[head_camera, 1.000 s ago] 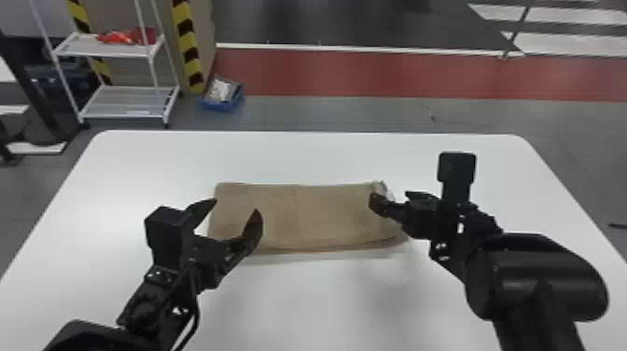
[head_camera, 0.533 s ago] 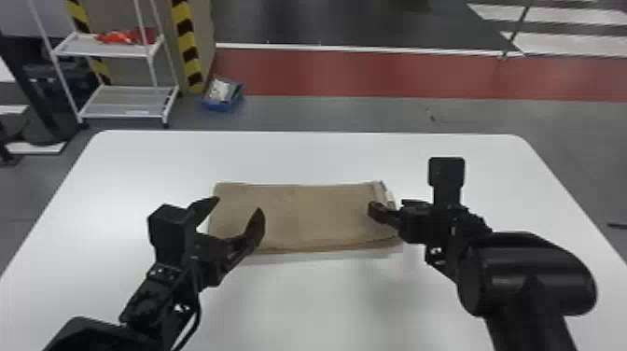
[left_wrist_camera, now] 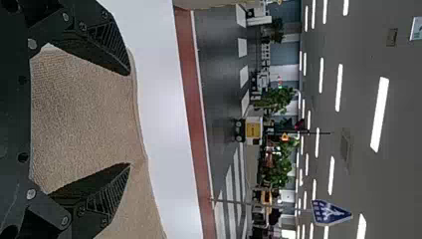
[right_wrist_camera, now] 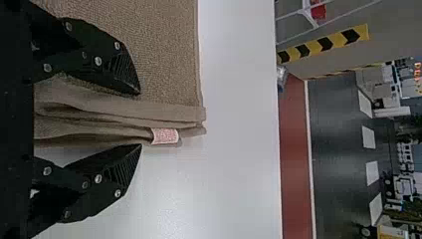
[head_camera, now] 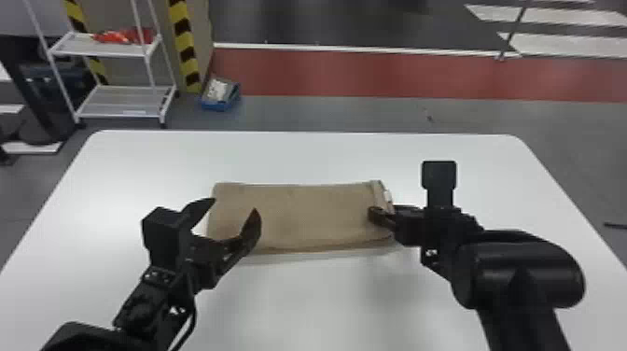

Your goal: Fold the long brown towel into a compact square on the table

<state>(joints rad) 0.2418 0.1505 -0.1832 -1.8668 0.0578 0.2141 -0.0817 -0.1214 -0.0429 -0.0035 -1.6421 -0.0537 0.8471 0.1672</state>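
The brown towel point(head_camera: 298, 214) lies folded as a wide rectangle at the middle of the white table. My left gripper point(head_camera: 235, 207) is open above its left end; in the left wrist view the towel point(left_wrist_camera: 84, 119) spreads behind the parted fingers of the left gripper point(left_wrist_camera: 130, 119). At the towel's right end is my right gripper point(head_camera: 380, 215). In the right wrist view, the right gripper point(right_wrist_camera: 141, 118) has its fingers apart on either side of the towel's layered edge point(right_wrist_camera: 114, 117), where a small label point(right_wrist_camera: 164, 136) sticks out.
The white table point(head_camera: 326, 303) extends around the towel on all sides. Beyond its far edge stand a white wire shelf point(head_camera: 126, 100) and a blue bin point(head_camera: 220, 95) on the floor.
My right gripper has moved down, onto the towel's right end. The left gripper has not moved, and the towel looks unchanged.
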